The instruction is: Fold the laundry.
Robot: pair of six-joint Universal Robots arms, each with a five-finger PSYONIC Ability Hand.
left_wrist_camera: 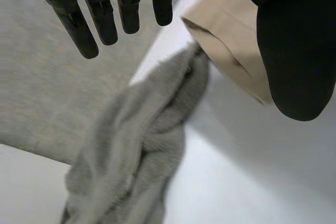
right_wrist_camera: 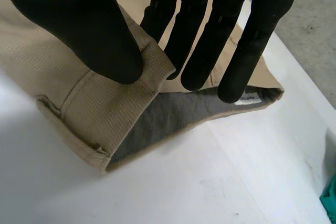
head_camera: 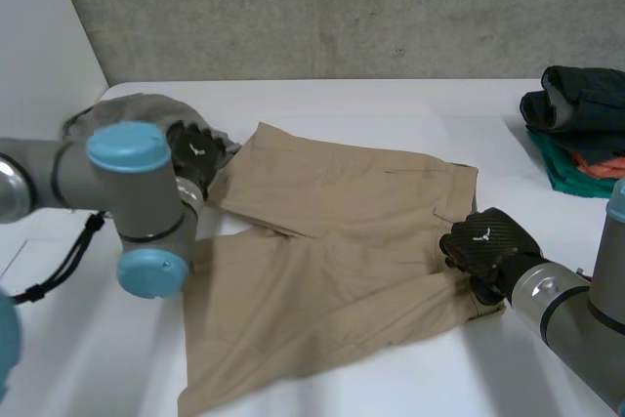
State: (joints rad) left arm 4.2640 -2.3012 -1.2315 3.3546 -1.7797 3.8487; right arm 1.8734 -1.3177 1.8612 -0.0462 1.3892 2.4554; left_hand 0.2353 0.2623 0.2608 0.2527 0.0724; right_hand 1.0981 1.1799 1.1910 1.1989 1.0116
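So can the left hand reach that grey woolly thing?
Probably yes. The left hand is open right by the grey cloth, nothing lies between them, and the shorts sit beside it.

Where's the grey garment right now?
Head view: the grey garment lies at the far left of the table, just behind the left hand, touching a corner of the tan shorts.

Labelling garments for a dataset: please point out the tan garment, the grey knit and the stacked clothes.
tan garment (head_camera: 332, 241), head view, middle of the spread fabric.
grey knit (left_wrist_camera: 142, 140), left wrist view, its bunched middle.
stacked clothes (head_camera: 586, 104), head view, the dark top garment.
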